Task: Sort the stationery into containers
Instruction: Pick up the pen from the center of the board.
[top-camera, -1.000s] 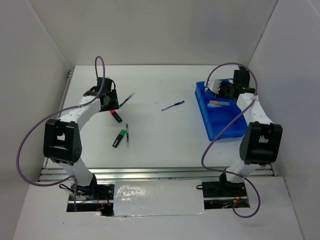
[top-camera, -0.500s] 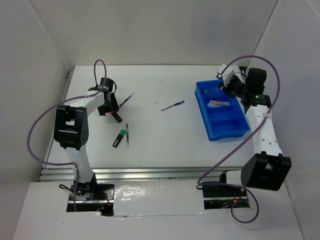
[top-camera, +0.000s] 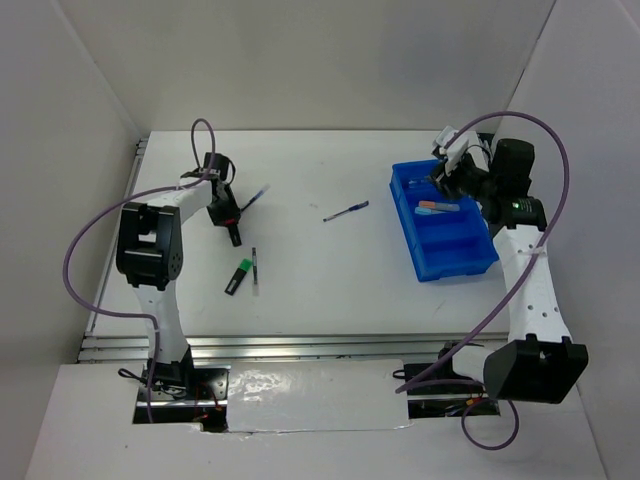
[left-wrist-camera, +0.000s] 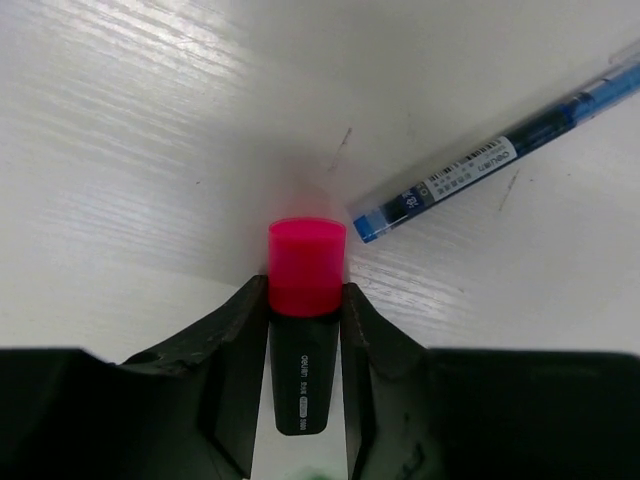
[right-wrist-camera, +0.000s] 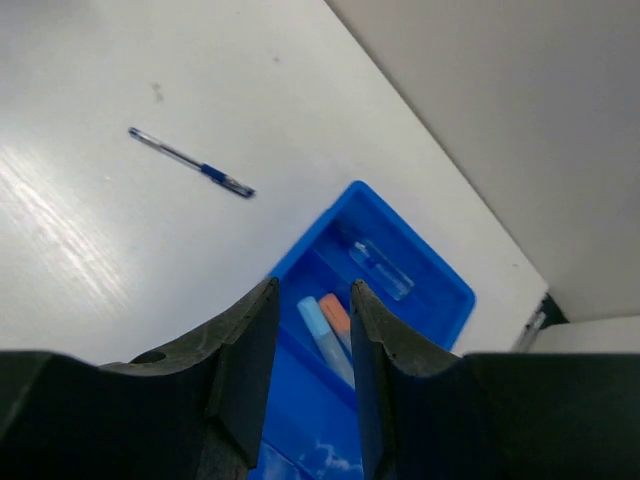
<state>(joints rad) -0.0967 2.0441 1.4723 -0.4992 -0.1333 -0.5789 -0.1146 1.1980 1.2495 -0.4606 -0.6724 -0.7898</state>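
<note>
I read left gripper (left-wrist-camera: 306, 292) jaws clamped on pink-capped highlighter (left-wrist-camera: 306, 265) on the desk (left-wrist-camera: 150, 120), thin blue pen (left-wrist-camera: 500, 165) just beside its cap | right gripper (right-wrist-camera: 309, 300) jaws narrow, empty, above blue tray (right-wrist-camera: 440, 292)

Overhead sees all; right wrist, high, shares tray (top-camera: 455, 252) (right-wrist-camera: 440, 295); left wrist seemingly closest

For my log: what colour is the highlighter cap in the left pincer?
Pink highlighter cap; left wrist view.
</note>
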